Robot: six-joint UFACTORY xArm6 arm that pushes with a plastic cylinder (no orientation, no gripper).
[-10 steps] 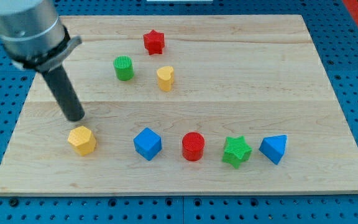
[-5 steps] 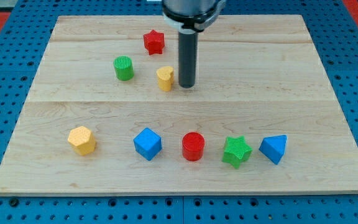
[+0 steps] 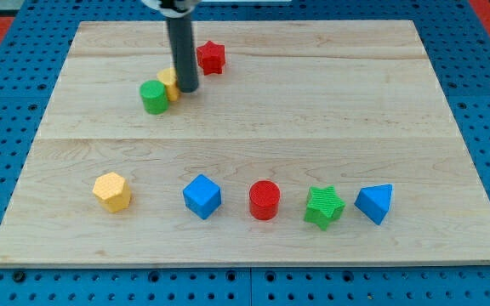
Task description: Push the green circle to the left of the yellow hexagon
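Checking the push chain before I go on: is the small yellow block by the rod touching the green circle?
Touching. In the camera view the yellow block sits pressed against the green circle with no board showing between them; my tip is at the yellow block's right side.

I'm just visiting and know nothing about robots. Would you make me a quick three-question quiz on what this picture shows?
1. True or false: my tip is beside the blue cube.
2. Which block touches the green circle? A) red star B) small yellow block C) yellow hexagon
3. Fill in: the green star sits between the red cylinder and the blue ____.

Key: 1 false; 2 B; 3 pyramid.
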